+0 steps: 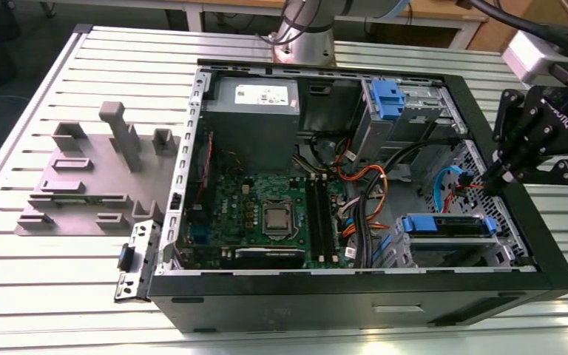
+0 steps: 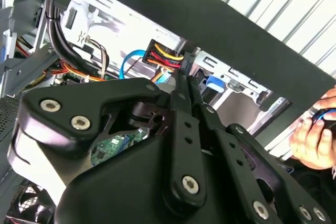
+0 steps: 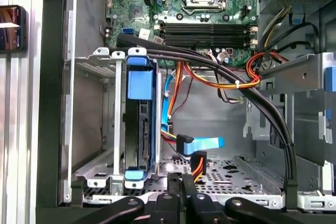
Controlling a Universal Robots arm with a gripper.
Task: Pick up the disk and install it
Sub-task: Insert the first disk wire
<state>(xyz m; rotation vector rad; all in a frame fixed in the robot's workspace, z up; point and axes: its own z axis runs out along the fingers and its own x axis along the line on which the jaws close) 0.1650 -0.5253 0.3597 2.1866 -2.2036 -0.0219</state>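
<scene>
The disk (image 1: 448, 226) sits in the drive cage at the near corner of the open computer case, on the exterior view's right, with its blue carrier (image 3: 140, 83) facing up. It stands on edge in the cage in the first wrist view. My gripper (image 1: 481, 182) hangs over the case's wall just beyond the disk, and its black fingers (image 3: 181, 184) are pressed together with no gap. The fingertips (image 2: 184, 65) rest against a loose power plug (image 2: 164, 55) with yellow, red and black wires. A blue flat data cable (image 3: 205, 143) lies close by. I cannot tell whether the plug is pinched.
Inside the case (image 1: 363, 285) are the green motherboard (image 1: 264, 211), a grey power supply (image 1: 254, 100) and an upper bay with a blue latch (image 1: 387, 100). A grey fixture (image 1: 92, 177) stands on the slatted table. A person's hand (image 2: 314, 129) holds something blue outside the case.
</scene>
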